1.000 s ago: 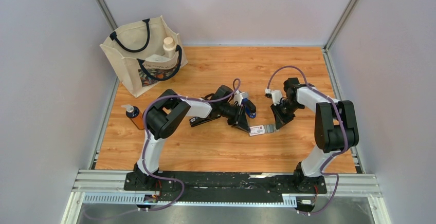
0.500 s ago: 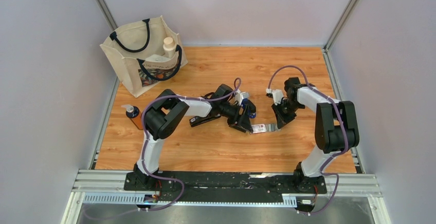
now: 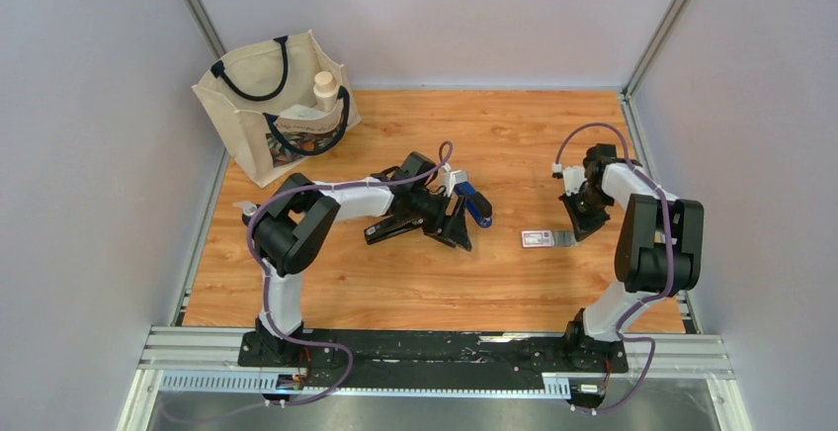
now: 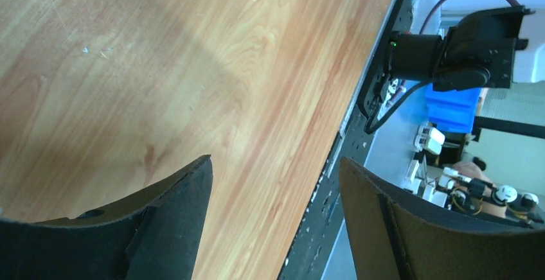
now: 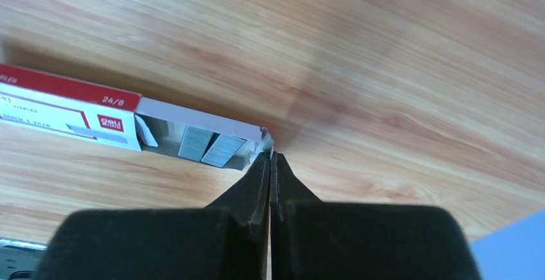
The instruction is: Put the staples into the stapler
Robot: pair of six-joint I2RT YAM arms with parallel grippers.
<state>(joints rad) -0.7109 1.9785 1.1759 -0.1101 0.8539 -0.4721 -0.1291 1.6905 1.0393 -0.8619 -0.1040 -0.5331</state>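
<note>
Staples box slid open on the light wooden counter, pinched at its tray end by the right pincer.

This small flat white cardboard box has a red band and red print. Its pale inner tray is pulled partway out, and thin grey metal staple strips lie inside. It sits right of centre on the counter, just beside the right arm. The black fingers of the right pincer are pressed together on the tray's end edge. The left pincer is spread wide over bare wood and holds nothing. It is next to a dark-blue stapler that the left arm partly hides, well apart from the box.
</note>
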